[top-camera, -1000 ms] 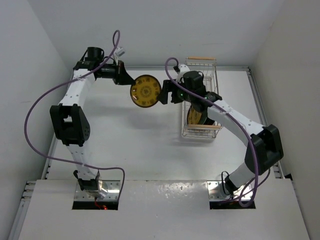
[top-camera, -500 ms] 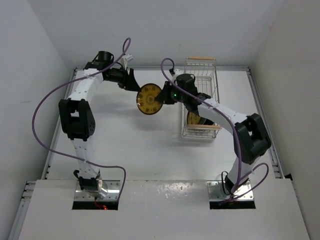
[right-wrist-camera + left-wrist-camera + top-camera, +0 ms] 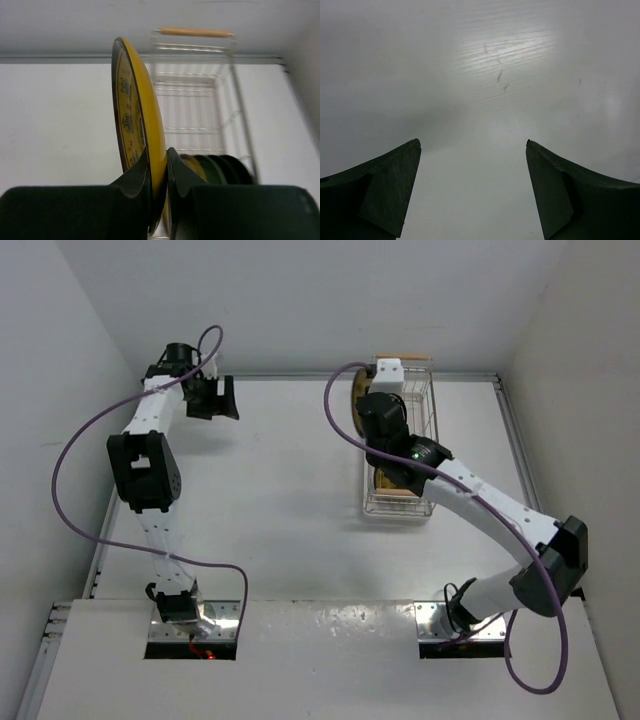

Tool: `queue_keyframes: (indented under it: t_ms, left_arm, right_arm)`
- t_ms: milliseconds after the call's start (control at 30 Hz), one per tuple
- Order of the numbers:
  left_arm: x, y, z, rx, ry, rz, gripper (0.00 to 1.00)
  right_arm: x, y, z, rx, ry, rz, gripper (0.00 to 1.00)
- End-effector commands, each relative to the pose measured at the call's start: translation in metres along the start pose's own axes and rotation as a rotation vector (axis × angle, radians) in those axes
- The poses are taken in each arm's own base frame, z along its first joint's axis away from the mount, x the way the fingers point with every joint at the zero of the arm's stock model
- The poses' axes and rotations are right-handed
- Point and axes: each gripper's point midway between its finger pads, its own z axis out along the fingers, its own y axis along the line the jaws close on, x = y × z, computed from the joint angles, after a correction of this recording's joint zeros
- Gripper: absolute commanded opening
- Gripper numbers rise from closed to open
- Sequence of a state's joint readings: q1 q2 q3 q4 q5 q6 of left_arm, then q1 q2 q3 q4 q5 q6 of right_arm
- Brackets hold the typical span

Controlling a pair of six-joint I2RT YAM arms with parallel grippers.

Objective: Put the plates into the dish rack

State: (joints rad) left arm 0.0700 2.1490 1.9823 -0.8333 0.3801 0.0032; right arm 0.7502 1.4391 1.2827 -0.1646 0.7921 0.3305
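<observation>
1. Half a second ago both grippers met at the plate over mid-table. Since then the left gripper has pulled back to the far left corner, and the right gripper has carried the mustard-yellow round plate with dark ornament across to the rack.
2. The rectangular white-silver wire dish rack lies lengthwise ahead of the right wrist, with a light wooden handle bar at its far end.
3. Several standing plates fill the rack's near end. A yellow one is leftmost in the wrist view and darker ones stand beside it, but their number is unclear. The far stretch of the rack shows only bare wire.
4. The right gripper's fingers are clamped on the rim of the mustard-yellow plate. They hold it upright and edge-on in the air, by the rack's left side.
5. The left gripper's fingers stand wide apart with nothing between them, above bare table.
6. The matte white table is enclosed by plain white walls. A purple cable loops beside the left arm.
</observation>
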Motion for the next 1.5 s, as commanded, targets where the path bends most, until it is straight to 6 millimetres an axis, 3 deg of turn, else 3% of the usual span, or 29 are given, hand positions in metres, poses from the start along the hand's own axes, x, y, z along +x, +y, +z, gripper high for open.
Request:
queue_keyframes:
  t_ms: [0,233,300,333,567,767,1000,1133,1233,1300,1367,1467]
  left_arm:
    - [-0.003,0.008,-0.005,-0.061,-0.009,-0.028,0.9]
    - [-0.001,0.004,-0.002,-0.032,-0.002,-0.031,0.9]
    - [0.003,0.005,0.0,-0.032,0.008,-0.026,0.9]
    - [0.003,0.005,0.0,-0.032,0.008,-0.026,0.9]
    - [0.01,0.006,0.003,-0.03,0.027,-0.024,0.9]
    - [0.011,0.007,0.003,-0.039,0.028,-0.024,0.9]
    - [0.011,0.012,0.002,-0.044,0.025,-0.031,0.9]
    - [0.011,0.014,0.002,-0.054,0.026,-0.031,0.9]
    - [0.011,0.014,0.002,-0.054,0.026,-0.022,0.9]
    - [0.008,0.014,-0.002,-0.063,0.018,-0.018,0.9]
    - [0.008,0.014,-0.002,-0.063,0.018,-0.018,0.9]
    - [0.009,0.016,-0.002,-0.073,0.019,-0.018,0.9]
  right_arm:
    - [0.021,-0.076,-0.015,0.347,0.051,-0.161,0.0]
    - [0.077,-0.073,-0.009,0.337,0.162,-0.081,0.0]
    - [0.075,-0.071,-0.003,0.317,0.143,-0.031,0.0]
    - [0.09,-0.067,-0.003,0.276,0.175,-0.048,0.0]
    - [0.104,-0.061,0.005,0.267,0.228,-0.051,0.0]
    - [0.14,-0.05,0.004,0.252,0.34,-0.021,0.0]
    - [0.166,-0.046,0.005,0.251,0.401,-0.03,0.0]
    - [0.171,-0.044,0.007,0.249,0.42,-0.043,0.0]
    - [0.168,-0.043,0.008,0.25,0.424,-0.065,0.22]
    - [0.158,-0.045,0.01,0.247,0.408,-0.089,0.38]
    - [0.138,-0.036,0.009,0.21,0.361,-0.081,0.45]
    - [0.098,-0.039,0.012,0.179,0.298,-0.093,0.55]
